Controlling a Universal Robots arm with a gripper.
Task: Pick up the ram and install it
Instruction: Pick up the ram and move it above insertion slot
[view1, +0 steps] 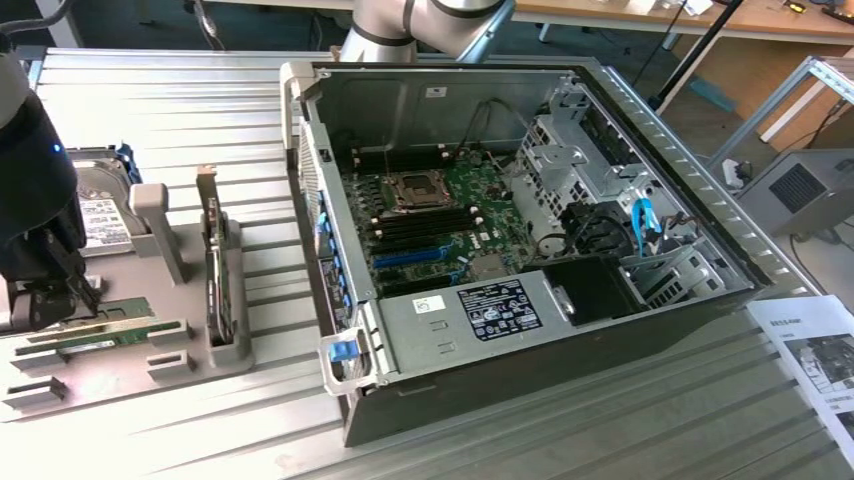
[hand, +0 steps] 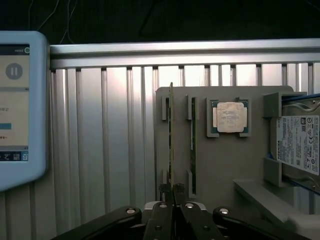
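Bright glare washes the ribbed table (view1: 534, 430); the wrist view is dimmer.

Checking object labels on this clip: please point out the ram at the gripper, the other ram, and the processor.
ram (hand: 171, 135), wrist view, middle of its thin upright edge.
other ram (hand: 192, 145), wrist view, middle of its edge.
processor (hand: 230, 117), wrist view, centre of its metal lid.

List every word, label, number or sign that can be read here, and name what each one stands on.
Pause symbol, two bars in a circle: on the tablet screen; the lines of text below it are too blurred to read.
hard drive label: print and logos, too small to read.
power supply label: too small to read.
printed sheet: heading and text blurred.
CPU lid: no legible marking.
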